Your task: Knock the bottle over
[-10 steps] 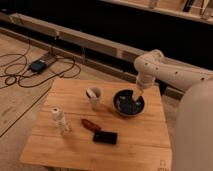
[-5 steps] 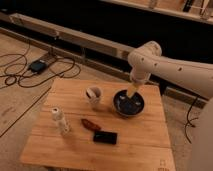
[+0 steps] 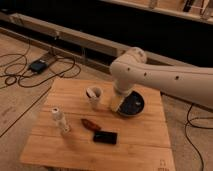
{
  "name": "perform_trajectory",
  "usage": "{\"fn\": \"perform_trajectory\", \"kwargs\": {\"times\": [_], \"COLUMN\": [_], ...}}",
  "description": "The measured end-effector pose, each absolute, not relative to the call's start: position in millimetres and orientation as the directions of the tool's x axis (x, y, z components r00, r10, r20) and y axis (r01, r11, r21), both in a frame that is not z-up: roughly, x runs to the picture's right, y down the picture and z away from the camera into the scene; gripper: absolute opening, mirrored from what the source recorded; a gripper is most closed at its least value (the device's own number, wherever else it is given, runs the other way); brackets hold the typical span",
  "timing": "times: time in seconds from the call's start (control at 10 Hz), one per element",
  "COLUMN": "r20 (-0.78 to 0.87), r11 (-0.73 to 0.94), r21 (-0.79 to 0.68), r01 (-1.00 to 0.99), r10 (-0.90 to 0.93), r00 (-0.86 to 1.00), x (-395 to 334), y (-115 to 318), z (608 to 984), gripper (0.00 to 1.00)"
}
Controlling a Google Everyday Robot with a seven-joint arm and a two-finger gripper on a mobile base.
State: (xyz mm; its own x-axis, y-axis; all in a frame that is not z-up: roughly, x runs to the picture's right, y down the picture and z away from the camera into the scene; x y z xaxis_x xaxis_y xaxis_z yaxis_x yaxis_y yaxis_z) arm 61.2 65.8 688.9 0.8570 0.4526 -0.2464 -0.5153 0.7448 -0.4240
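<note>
The bottle (image 3: 59, 120) is small, slim and whitish with a white cap. It stands upright near the left front of the wooden table (image 3: 65, 92). My gripper (image 3: 116, 105) hangs from the white arm (image 3: 150, 75) that reaches in from the right. It is high over the table between the white mug (image 3: 93, 96) and the dark bowl (image 3: 132, 106), well to the right of the bottle and apart from it.
A brown object (image 3: 90, 124) and a flat black device (image 3: 105, 137) lie on the table between the bottle and the bowl. Cables and a black box (image 3: 37, 65) lie on the floor at the left. A dark wall base runs behind the table.
The arm has swung left, from above the bowl's right side to the gap beside the mug. The bottle, mug and bowl stand as before.
</note>
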Motion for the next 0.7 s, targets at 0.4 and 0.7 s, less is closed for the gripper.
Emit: {"fn": "perform_trajectory", "kwargs": {"times": [0.4,0.7], "r20": [-0.159,-0.136], "r11": [0.784,0.772], "r21": [-0.505,-0.562], "r01": [-0.362,-0.297], "r10": [0.328,0.268], "r00": [0.931,0.954], "x": [-5.0,-55.0], "y": [107.7,125.8], "z": [660.7,652.2], "gripper": [0.80,0.80]}}
